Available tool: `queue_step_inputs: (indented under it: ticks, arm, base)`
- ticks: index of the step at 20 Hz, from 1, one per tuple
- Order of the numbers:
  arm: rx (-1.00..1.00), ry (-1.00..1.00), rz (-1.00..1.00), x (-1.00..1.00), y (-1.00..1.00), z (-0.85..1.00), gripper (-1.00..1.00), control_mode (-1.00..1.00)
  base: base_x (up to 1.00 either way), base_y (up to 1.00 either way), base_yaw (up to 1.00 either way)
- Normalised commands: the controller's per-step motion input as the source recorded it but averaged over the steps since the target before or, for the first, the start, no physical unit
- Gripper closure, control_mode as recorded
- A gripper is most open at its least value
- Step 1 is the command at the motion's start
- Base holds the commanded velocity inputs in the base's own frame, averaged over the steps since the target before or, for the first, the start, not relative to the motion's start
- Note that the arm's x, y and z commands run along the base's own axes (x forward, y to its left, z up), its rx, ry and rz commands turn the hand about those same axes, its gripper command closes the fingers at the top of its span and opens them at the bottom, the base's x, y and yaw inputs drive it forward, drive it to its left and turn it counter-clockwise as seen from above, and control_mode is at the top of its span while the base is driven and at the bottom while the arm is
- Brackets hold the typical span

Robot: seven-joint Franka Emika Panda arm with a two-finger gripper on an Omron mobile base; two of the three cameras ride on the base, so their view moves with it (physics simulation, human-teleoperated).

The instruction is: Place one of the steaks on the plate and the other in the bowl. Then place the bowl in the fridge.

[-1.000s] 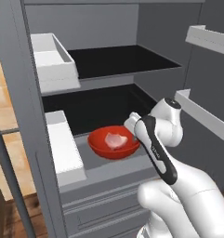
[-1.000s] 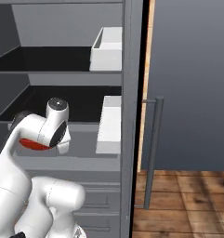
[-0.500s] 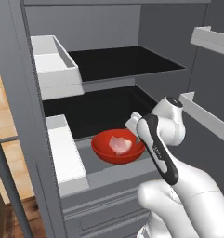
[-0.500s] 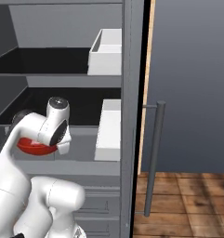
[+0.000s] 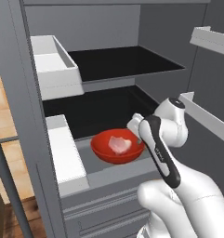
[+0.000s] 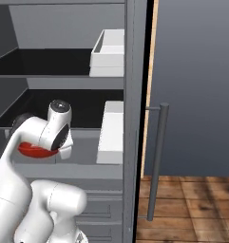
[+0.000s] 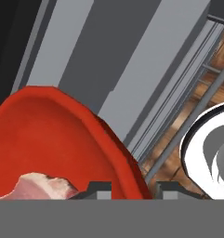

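At the fridge (image 5: pixel 20 93) shelf's front edge, the claw (image 7: pixel 130 188) clamps the bowl (image 5: pixel 117 146) rim.

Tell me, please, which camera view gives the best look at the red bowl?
The left base view: there the bowl sits whole on the lower fridge shelf, the pale steak inside. In the right base view the arm hides most of it. The hand view catches just part of its rim between the fingertips.

The arm (image 5: pixel 160 153) reaches forward, its fingers (image 7: pixel 99 188) closed narrowly.
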Motion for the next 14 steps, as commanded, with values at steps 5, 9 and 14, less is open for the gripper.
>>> queue_step_inputs:
  ticks: [5,9,14]
  arm:
    - [0.01,-0.23,0.0,-0.5,0.19,0.02,1.0,-1.0]
    - [0.0,-0.31,-0.04,-0.02,0.12,0.29,1.0,-1.0]
    - [0.0,-0.09,-0.22,0.52,0.0,0.44,1.0,-1.0]
  base:
    - [0.0,0.0,0.0]
    - [0.0,0.0,0.0]
    - [0.0,0.0,0.0]
